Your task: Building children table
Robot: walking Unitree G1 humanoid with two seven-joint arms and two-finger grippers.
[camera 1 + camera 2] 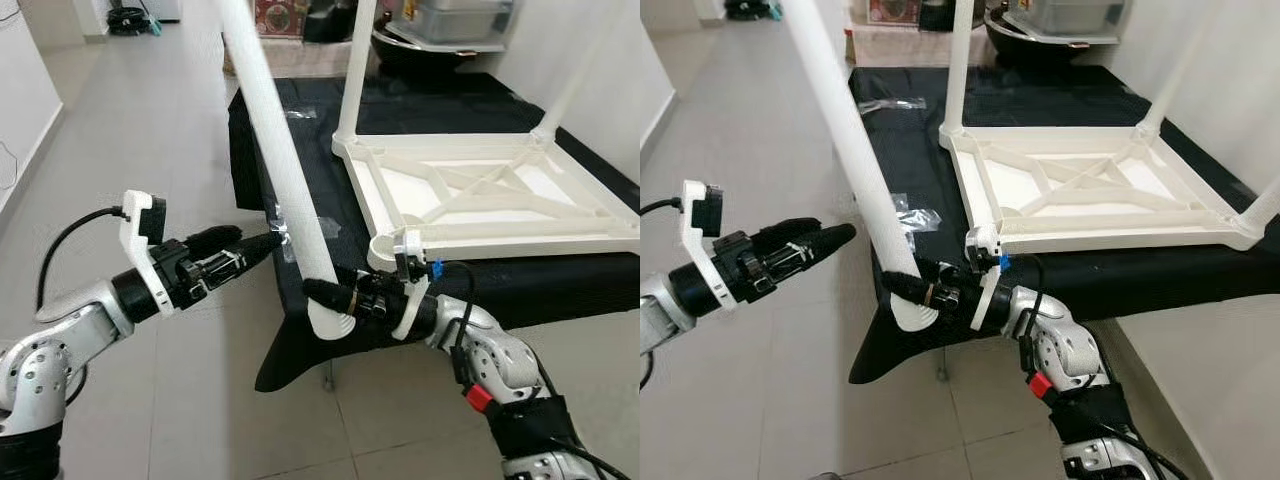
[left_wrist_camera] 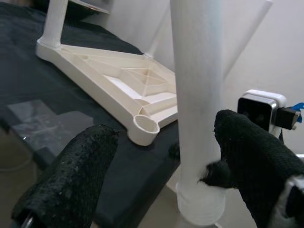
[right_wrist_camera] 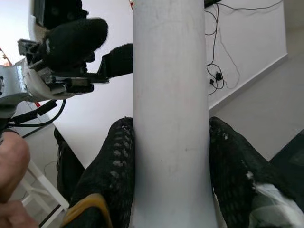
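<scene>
A white children's table [image 1: 520, 236] lies upside down on a black cloth [image 1: 300, 120], with three legs standing up from its corners. The near-left corner socket [image 1: 386, 247] is empty. My right gripper [image 1: 328, 293] is shut on the lower end of a loose white leg [image 1: 275, 140], which leans up and to the left just in front of that socket. In the right wrist view the leg [image 3: 171, 104] sits tight between both fingers. My left gripper [image 1: 262, 244] is open beside the leg, and the left wrist view shows the leg [image 2: 197, 95] between its spread fingers.
Clear plastic wrappers [image 1: 890, 103] lie on the cloth. Boxes and a metal container [image 1: 460, 20] stand behind the table. A white wall runs along the right, and tiled floor [image 1: 150, 130] stretches to the left. What looks like a person's hand [image 3: 10, 164] is at the edge of the right wrist view.
</scene>
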